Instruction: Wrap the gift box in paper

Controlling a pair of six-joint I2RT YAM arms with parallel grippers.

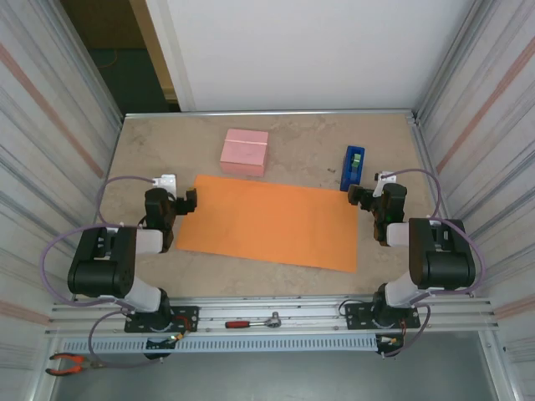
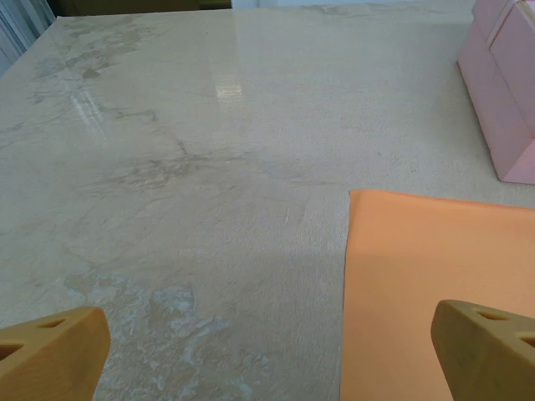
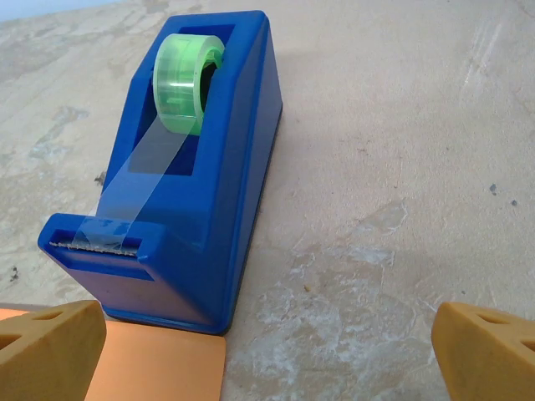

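Observation:
The orange paper (image 1: 272, 221) lies flat in the middle of the table. Behind its far left part stands the pink gift box (image 1: 245, 152), apart from the sheet. My left gripper (image 1: 185, 203) hovers open at the paper's far left corner. In the left wrist view its fingers straddle the sheet's left edge (image 2: 435, 292), with the box (image 2: 506, 92) ahead on the right and nothing between the jaws (image 2: 267, 368). My right gripper (image 1: 358, 197) is open at the paper's far right corner (image 3: 159, 372), empty, with that corner and bare table between its jaws (image 3: 267, 368).
A blue tape dispenser (image 1: 353, 167) with a green roll (image 3: 188, 79) stands just ahead of the right gripper, touching the paper's corner. Corrugated walls close in both sides of the beige table (image 1: 167, 150). A ratchet (image 1: 251, 322) and red pliers (image 1: 67, 362) lie on the front rail.

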